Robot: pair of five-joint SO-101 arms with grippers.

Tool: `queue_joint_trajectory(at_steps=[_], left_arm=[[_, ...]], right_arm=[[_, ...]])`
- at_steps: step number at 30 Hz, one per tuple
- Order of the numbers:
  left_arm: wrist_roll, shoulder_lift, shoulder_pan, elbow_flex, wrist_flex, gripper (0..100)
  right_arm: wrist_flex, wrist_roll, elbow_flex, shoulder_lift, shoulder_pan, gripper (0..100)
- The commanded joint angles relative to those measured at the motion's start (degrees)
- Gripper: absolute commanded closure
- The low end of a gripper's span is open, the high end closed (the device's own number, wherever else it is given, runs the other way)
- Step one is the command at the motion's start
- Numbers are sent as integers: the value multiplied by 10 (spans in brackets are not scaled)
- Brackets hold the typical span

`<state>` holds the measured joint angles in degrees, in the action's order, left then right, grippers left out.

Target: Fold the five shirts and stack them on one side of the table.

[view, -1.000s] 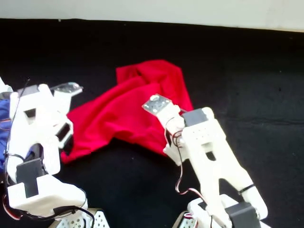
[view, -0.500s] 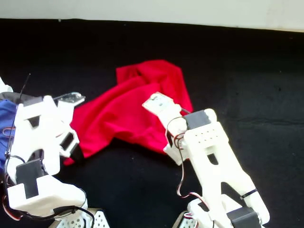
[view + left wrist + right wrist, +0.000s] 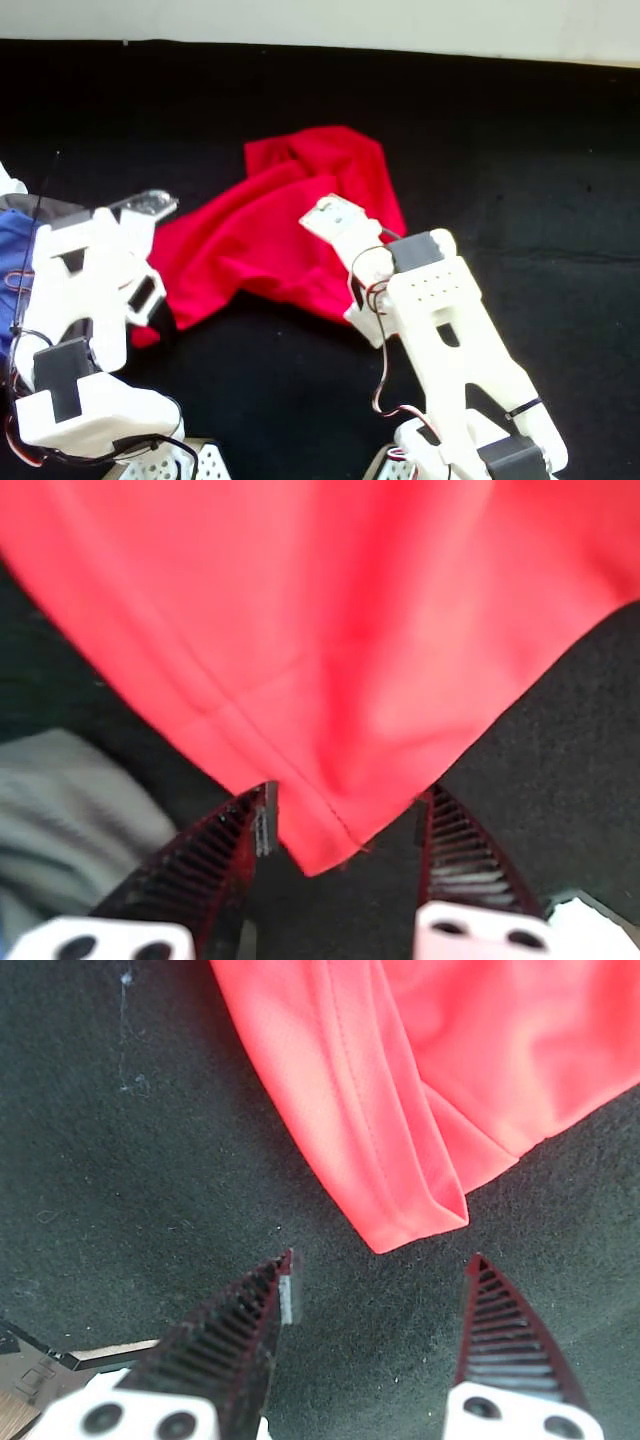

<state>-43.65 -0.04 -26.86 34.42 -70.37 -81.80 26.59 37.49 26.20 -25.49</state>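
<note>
A black bench (image 3: 520, 140) carries a crumpled red shirt (image 3: 275, 235), seen from above. Two white arms come in from the near edge. The shirt lies spread between the two arms, bunched and creased, with its far part folded over on itself.

The left fingers (image 3: 240, 830) are spread apart and grip nothing. A pointed corner of the red shirt, with a stitched hem, lies in the gap between them. Its tip reaches back past the fingertips toward the wrist. The rest of the shirt fans out ahead of the fingertips. Just outside one finger a grey cloth (image 3: 70, 790) lies on the bench, close to the shirt's edge; whether the two touch cannot be told. From above, a blue shirt (image 3: 14, 255) lies to the outer side of these fingers, partly hidden by the left arm at the bench's edge.

The right fingers (image 3: 262, 1305) are also spread apart and hold nothing. Bare bench shows between them. Another hemmed corner of the red shirt, folded double, lies just ahead of the fingertips. It sits roughly midway across the gap, apart from both tips. The shirt widens away beyond that corner. From above, these fingers sit at the shirt's near edge, well apart from the left fingers, with the shirt's middle between the two.
</note>
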Motion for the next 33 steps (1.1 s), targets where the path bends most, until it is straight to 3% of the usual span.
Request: queue_joint_trajectory(at_steps=[1, 11, 16, 20, 21, 31, 33], left_arm=[[-2, -7, -5, -36, -15, 769], [-4, -6, -3, 60, 102, 766], [-5, -7, -3, 79, 107, 780], [-2, -7, -3, 79, 106, 1000], [-2, -9, -3, 79, 106, 975], [47, -10, 1, -61, -18, 991], [47, -7, 1, -90, -44, 991]], right_arm=[[-2, 7, -2, 13, -1, 747], [-3, 7, -2, 13, -1, 747], [0, 6, -2, 12, -1, 747], [1, 5, 0, 12, -1, 747], [2, 5, 0, 12, -1, 747], [89, 1, 39, 10, 0, 795], [118, -35, 45, 9, 0, 783]])
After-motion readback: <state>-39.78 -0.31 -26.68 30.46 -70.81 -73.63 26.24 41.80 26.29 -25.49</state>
